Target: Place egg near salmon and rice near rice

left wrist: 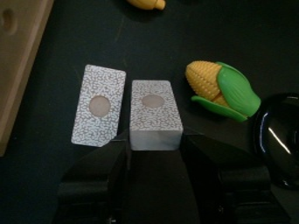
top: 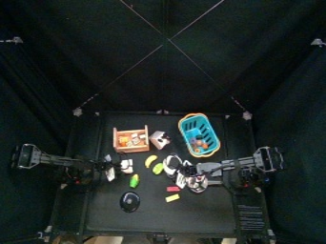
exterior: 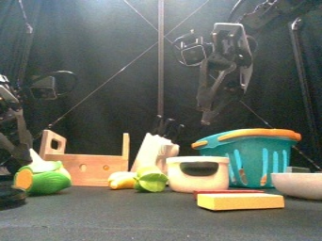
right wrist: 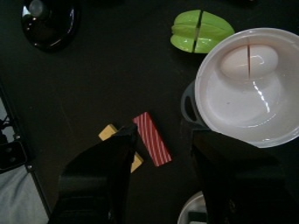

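Observation:
Two speckled white rice blocks [left wrist: 103,107] [left wrist: 156,112] lie side by side on the black table. My left gripper [left wrist: 155,163] is open, its jaws flanking the near end of the second block. The red striped salmon [right wrist: 152,138] lies beside a flat yellow piece, the egg [right wrist: 110,132]. In the front view the egg [exterior: 239,200] sits low at the table's front. My right gripper [right wrist: 159,173] hangs open just short of the salmon.
A corn cob [left wrist: 222,87] lies beside the rice. A white bowl [right wrist: 278,105] holding a pale round piece, a yellow-green piece [right wrist: 197,31] and a black lid [right wrist: 49,19] surround the salmon. The wooden crate [exterior: 88,168] and blue basket [exterior: 251,155] stand further back.

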